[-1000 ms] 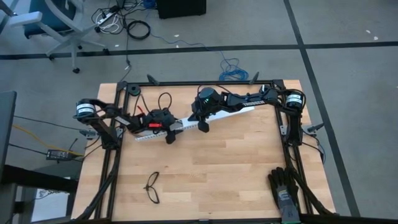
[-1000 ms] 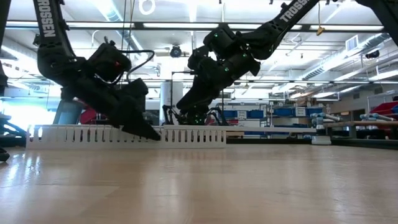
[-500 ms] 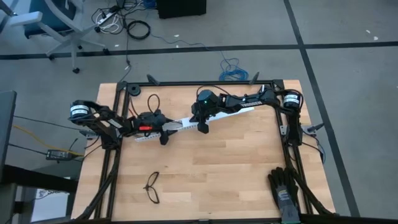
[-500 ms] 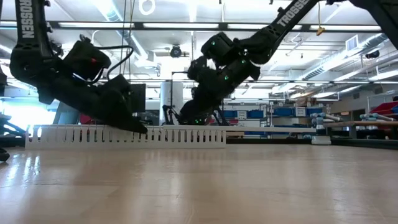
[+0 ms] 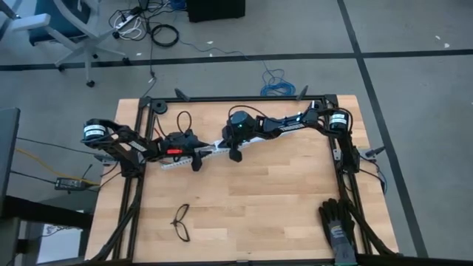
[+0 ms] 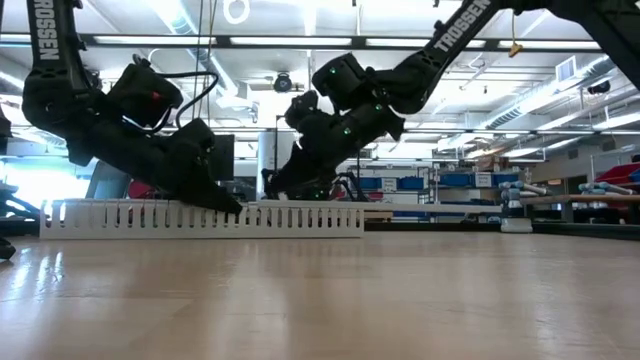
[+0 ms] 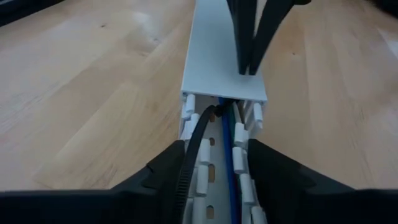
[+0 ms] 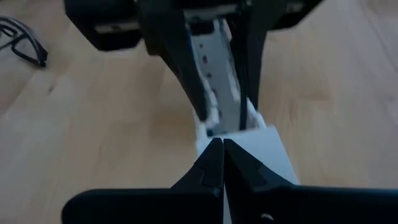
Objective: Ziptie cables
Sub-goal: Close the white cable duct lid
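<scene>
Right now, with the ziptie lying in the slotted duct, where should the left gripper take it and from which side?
Probably at the free dark end of the ziptie, where it arcs up over the duct's open slotted section. Come from above along the channel: the left gripper already straddles the walls there. Farther on, the white lid covers it, with the shut right gripper pressing down.

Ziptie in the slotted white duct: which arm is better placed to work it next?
Left, probably. Its end effector straddles the open duct right at the ziptie and cables. The right end effector is shut, resting on the duct's cover.
</scene>
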`<action>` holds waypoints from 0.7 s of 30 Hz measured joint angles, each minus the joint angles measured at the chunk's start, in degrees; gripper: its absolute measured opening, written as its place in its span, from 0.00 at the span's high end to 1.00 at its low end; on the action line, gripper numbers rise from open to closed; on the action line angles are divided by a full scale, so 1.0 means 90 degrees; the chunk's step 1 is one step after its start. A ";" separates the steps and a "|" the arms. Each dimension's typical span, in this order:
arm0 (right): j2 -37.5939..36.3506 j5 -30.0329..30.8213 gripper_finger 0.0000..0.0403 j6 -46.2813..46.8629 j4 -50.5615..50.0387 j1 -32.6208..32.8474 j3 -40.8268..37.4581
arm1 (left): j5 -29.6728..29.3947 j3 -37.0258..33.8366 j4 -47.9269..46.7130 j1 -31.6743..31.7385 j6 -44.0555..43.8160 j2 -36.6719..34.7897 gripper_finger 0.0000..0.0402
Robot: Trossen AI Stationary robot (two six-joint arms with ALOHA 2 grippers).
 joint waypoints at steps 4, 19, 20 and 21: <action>0.0000 -0.0141 1.00 -0.0033 0.0099 0.0000 0.0052 | -0.0007 -0.0002 0.0019 0.0000 0.0004 0.0000 0.59; -0.0095 -0.0411 1.00 -0.0005 0.0104 -0.0002 0.0054 | -0.0007 -0.0012 0.0087 0.0000 0.0303 0.0010 0.31; -0.0095 -0.0411 1.00 -0.0008 0.0086 -0.0007 0.0054 | -0.0009 -0.0012 0.0104 0.0000 0.0304 0.0010 0.30; -0.0096 -0.0411 1.00 -0.0015 0.0074 -0.0015 0.0054 | -0.0009 -0.0012 0.0137 0.0000 0.0304 0.0010 0.28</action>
